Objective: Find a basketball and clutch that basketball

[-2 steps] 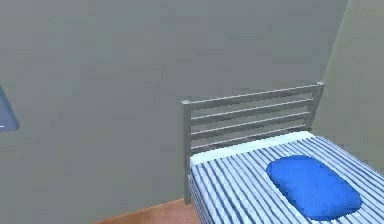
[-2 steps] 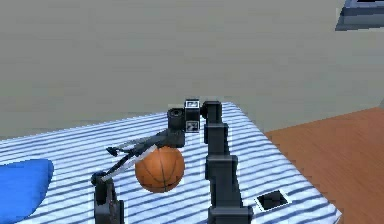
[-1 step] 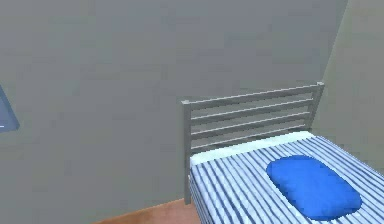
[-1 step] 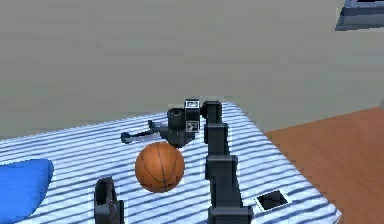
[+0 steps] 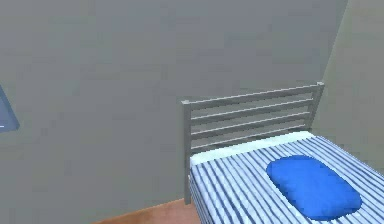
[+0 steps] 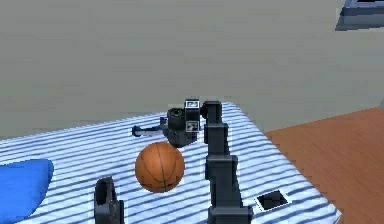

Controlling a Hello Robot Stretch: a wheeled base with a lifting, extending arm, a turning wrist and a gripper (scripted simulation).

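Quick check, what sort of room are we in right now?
Most likely a bedroom: a striped bed, a slatted metal headboard against the grey wall, and a blue pillow on the bed. The basketball shows against the same stripes in the arm side view.

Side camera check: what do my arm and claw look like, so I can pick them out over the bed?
The arm is a dark, square-sided bar built of stacked segments. Small white square tags with black marks are fixed to it. The claw has a dark blocky body and two thin dark fingers.
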